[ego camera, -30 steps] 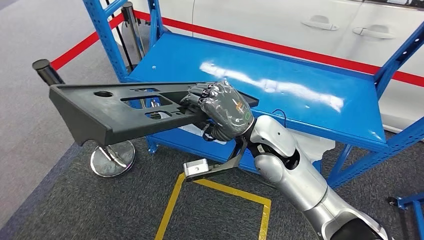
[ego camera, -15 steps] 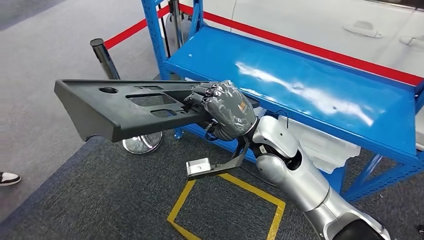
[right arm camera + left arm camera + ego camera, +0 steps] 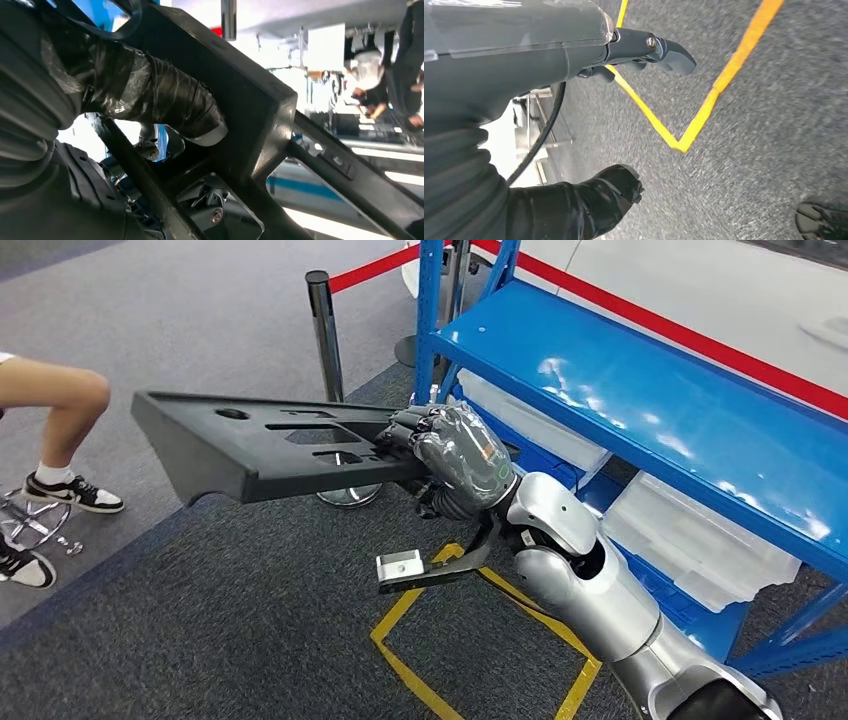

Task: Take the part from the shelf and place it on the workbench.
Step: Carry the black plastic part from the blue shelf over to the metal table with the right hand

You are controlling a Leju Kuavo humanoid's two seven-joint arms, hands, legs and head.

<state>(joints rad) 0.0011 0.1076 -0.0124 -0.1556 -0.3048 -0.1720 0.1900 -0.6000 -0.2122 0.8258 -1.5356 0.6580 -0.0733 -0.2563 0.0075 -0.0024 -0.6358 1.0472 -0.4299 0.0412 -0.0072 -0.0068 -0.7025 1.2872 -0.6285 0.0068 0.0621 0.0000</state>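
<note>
Stanchion [image 3: 322, 325] behind held part [image 3: 260, 445]

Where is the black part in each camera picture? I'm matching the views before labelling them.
Head view: black part sticks out leftward from the right hand.
Right wrist view: the part crosses the frame under the thumb.
Left wrist view: not in it.
Shared landmark: blue shelf.

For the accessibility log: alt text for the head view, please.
The robot's right hand grips a long black plastic part, held level above grey carpet. A blue shelf stands to its right, and a seated person's legs show at the left edge.
</note>
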